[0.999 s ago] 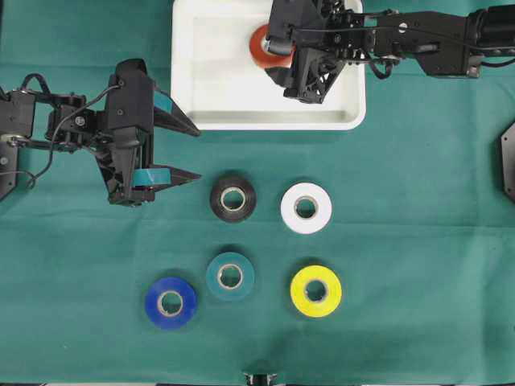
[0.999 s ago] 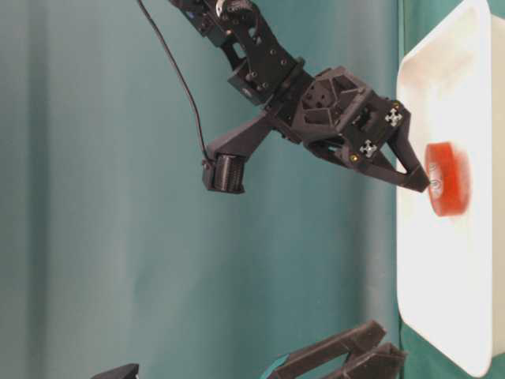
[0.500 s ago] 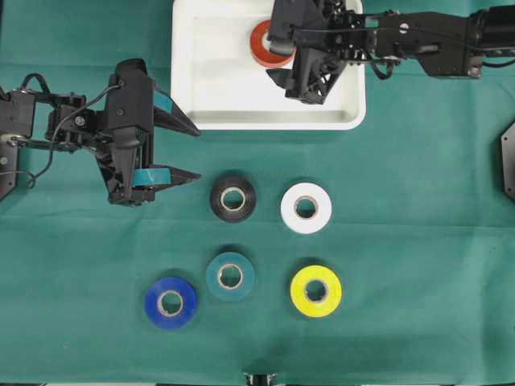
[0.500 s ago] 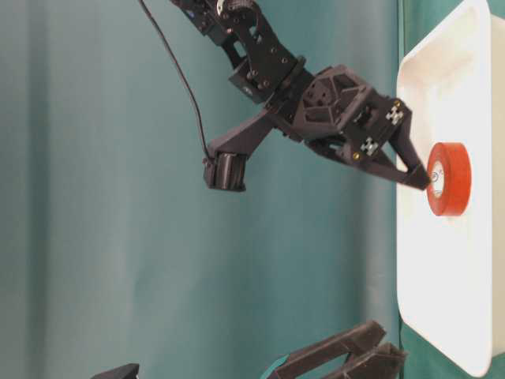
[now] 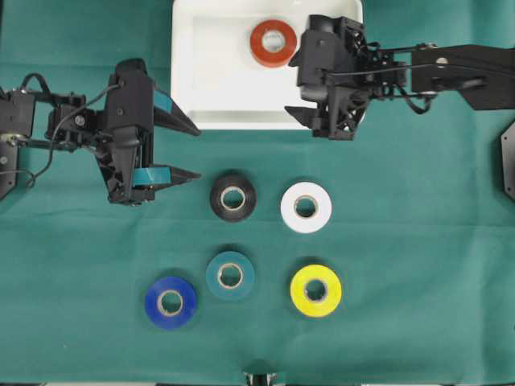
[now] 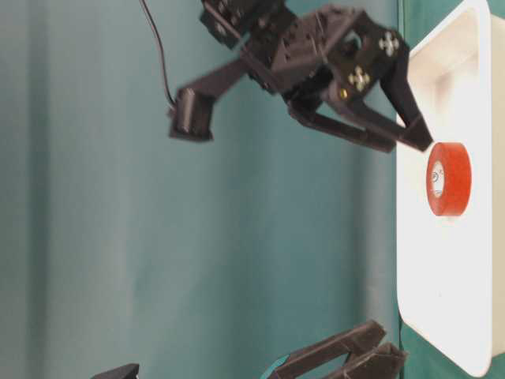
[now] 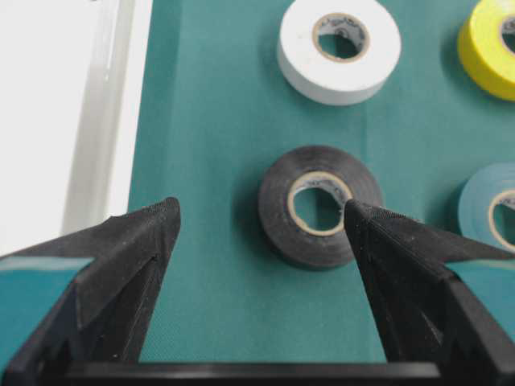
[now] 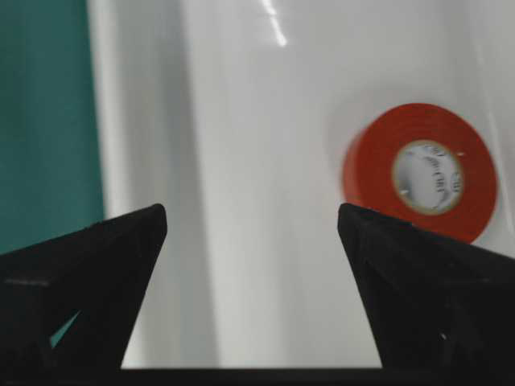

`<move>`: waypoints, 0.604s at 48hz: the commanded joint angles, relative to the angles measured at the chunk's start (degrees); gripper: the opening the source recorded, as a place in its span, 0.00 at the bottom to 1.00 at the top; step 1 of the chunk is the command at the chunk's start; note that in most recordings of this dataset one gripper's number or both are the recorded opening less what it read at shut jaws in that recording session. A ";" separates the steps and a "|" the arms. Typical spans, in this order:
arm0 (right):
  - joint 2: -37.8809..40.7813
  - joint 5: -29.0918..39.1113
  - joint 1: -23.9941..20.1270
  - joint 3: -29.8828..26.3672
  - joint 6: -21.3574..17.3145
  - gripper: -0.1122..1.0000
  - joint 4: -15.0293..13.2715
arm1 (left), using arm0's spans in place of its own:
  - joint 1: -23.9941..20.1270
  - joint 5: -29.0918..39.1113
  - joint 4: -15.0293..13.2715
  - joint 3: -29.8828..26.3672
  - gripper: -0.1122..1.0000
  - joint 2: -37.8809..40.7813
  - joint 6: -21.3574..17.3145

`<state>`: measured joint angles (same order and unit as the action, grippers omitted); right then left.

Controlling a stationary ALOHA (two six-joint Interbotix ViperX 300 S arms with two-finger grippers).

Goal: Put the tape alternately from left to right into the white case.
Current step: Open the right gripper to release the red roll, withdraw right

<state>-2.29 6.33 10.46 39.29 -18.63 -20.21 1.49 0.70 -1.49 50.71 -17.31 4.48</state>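
Observation:
The red-orange tape (image 5: 273, 43) lies flat and free in the white case (image 5: 209, 96), near its far rim. My right gripper (image 5: 291, 90) hangs open and empty above the case's right front part, clear of that roll (image 8: 420, 170). On the green cloth lie the black tape (image 5: 233, 197), white tape (image 5: 306, 207), teal tape (image 5: 230, 276), blue tape (image 5: 170, 302) and yellow tape (image 5: 315, 290). My left gripper (image 5: 199, 154) is open and empty, just left of the black roll (image 7: 319, 205), its fingertips short of it.
The case's front rim (image 7: 105, 121) runs close to the left gripper's far finger. The five loose rolls sit in two rows between the case and the table's front edge. A black fixture (image 5: 507, 161) stands at the right edge.
The right gripper has drawn back to the right and toward the case's front rim, lifting away from the red-orange roll, which now lies still. The left arm has not moved.

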 commanded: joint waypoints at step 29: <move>-15.29 -5.62 -6.94 13.10 -0.18 0.74 0.26 | 0.09 -0.26 -0.18 -0.44 0.88 -0.44 0.00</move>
<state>-14.94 2.20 3.78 51.59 -18.72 -20.13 1.49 0.70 -1.58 50.80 -17.23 4.48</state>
